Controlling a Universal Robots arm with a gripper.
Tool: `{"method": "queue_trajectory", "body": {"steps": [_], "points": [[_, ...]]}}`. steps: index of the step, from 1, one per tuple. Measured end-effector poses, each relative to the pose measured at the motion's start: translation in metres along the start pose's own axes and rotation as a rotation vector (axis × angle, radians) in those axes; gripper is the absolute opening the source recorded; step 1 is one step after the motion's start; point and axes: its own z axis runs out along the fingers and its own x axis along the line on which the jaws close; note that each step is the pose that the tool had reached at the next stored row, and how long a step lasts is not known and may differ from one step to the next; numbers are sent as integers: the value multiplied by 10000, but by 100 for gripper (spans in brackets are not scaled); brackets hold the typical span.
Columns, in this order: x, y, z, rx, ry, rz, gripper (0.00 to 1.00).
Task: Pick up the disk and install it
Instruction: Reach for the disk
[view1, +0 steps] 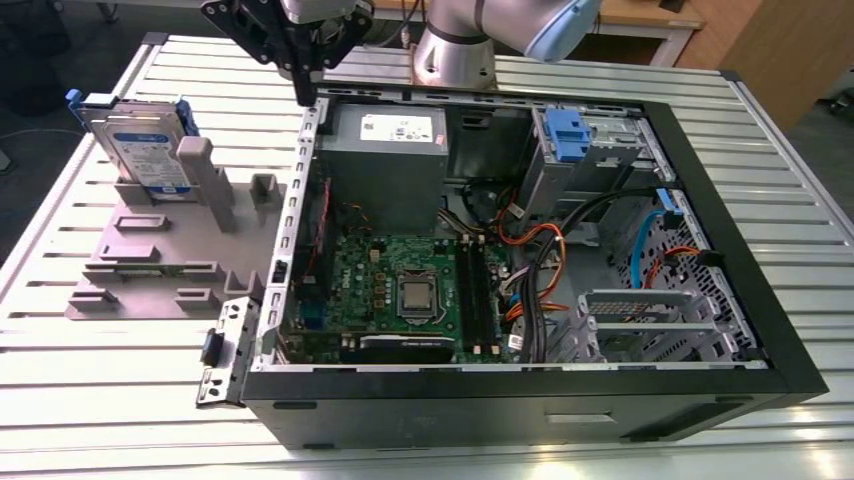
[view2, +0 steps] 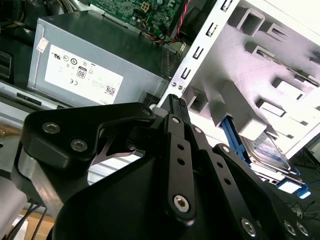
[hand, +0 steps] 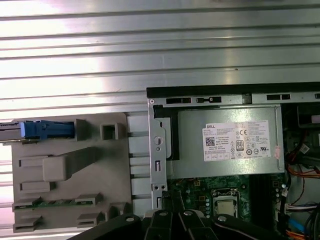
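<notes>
Gripper (view1: 304, 92) hangs over the far wall of the open computer case (view1: 694, 160), beside the power supply (view1: 387, 150). I read the jaws as together with nothing between them; in the second wrist view the linkages close to a single tip.

The disk (view1: 140, 145) stands on edge in the grey holder (view1: 147, 265) on the slatted desk (view1: 94, 400), at the exterior view's left of the case. It is apart from the gripper and untouched. The first wrist view shows it edge-on, with its blue carrier frame (hand: 47, 130) at the holder's far end.

Handling, my judgement:
- Stiff metal body, dense for its size, so it will not give under the jaws.
- Smooth flat faces and a label, so it may slip unless squeezed squarely.
- Shock-sensitive, so no knocks against the holder.
- The blue frame is thin plastic and likely flexes, so I would not rely on it alone.
- Best hold is across the two flat faces at the exposed upper edge, as the lower edge sits in the holder's slot.

Room:
- Open above the disk.
- A grey upright post (view1: 196, 170) stands just beside one face, and the case wall is near on the exterior view's right.
- Inside the case, a bundle of cables (view1: 534, 250) crowds the space between the motherboard (view1: 400, 285) and the drive cages (view1: 587, 140), so clearance there looks tight.
</notes>
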Motion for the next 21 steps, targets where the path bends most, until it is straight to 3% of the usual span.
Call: {"method": "queue_trajectory", "body": {"steps": [21], "points": [[105,-8,-3,0,0,-1,11]]}}
